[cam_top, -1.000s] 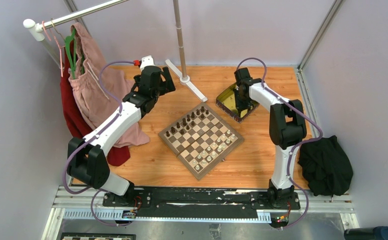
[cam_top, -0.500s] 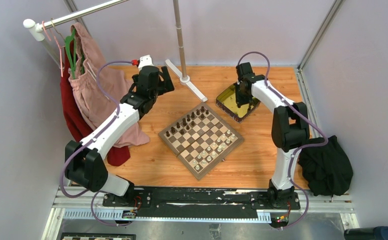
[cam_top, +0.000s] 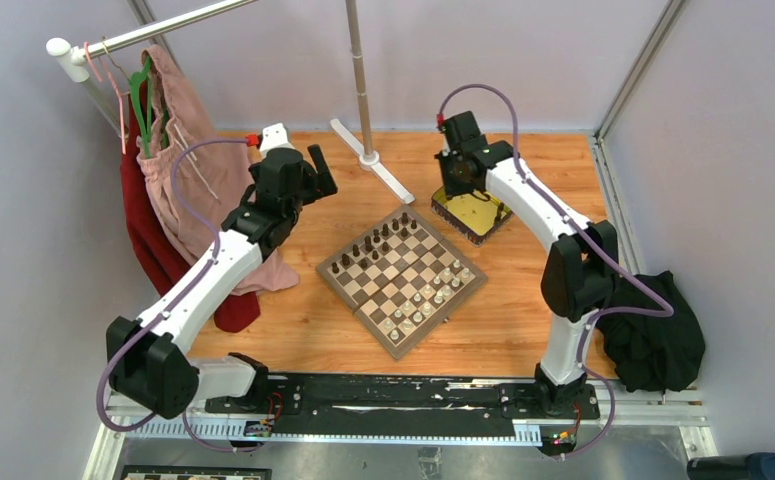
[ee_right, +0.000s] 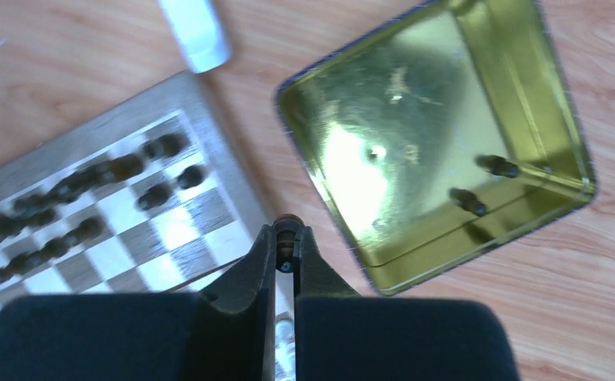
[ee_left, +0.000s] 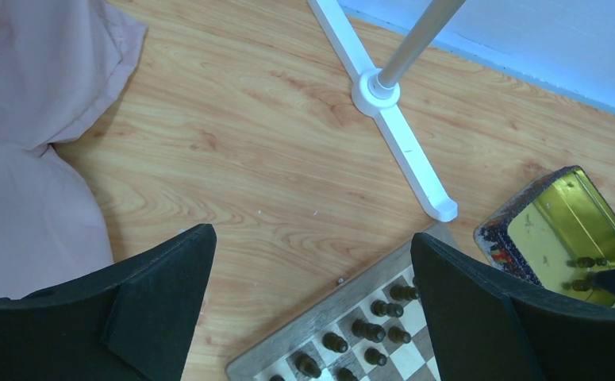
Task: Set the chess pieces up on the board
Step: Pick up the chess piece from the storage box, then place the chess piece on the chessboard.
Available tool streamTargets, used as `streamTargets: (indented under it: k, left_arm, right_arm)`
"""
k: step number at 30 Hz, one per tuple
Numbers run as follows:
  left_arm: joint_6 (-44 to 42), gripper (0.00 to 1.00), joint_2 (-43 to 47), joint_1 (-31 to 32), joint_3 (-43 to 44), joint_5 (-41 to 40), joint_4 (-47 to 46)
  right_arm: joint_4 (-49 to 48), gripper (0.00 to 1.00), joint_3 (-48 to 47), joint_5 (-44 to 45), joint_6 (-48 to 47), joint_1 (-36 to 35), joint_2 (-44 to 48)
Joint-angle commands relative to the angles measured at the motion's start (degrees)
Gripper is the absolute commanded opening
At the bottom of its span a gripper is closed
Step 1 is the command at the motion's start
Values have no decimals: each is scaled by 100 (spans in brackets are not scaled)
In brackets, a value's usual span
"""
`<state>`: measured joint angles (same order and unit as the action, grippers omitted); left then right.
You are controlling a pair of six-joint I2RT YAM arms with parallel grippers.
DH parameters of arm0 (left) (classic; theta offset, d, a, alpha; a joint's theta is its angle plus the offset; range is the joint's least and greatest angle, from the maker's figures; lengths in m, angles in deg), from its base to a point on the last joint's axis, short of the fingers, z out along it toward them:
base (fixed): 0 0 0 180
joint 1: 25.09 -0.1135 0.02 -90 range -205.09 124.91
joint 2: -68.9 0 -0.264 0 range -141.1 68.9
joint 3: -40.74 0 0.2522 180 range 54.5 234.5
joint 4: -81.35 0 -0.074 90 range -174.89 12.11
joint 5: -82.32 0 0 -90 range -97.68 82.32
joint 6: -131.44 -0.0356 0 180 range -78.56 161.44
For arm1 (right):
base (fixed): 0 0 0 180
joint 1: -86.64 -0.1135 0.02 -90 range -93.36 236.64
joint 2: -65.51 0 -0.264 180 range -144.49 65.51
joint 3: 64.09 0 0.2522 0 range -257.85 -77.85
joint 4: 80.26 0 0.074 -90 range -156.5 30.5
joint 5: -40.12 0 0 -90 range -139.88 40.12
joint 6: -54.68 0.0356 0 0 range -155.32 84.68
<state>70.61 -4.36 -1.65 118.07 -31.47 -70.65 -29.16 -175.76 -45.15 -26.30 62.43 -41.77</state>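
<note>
Just lifted clear of the tin [ee_right: 383, 95] and swung toward the board [cam_top: 393, 272], with the right gripper [ee_right: 286, 246] clenched on one dark chess piece [ee_right: 286, 228]. Means one more man on its way to a square. Pulled back leftward meanwhile with the left gripper [ee_left: 312, 262], spread wide on nothing. Only from the right wrist: the pinched piece; from both wrists, two dark pieces [ee_right: 469, 201] lying in the tin. Unreadable from overhead.
</note>
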Motion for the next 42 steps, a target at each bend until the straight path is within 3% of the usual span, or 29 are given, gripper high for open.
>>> streamTargets:
  k: [1,19,42]
  left_arm:
    - [108,100,331,37,-212,-133,87]
    - [246,100,940,64,-594,-333,200]
    - [180,100,903,68,-716,-336,126]
  right_arm:
    - [311,0,-93,194,-154,-616,209]
    - [282,0,-161,325,-191,-2108,-357]
    - [-69,0,-271,282,-419,-2159,-1128]
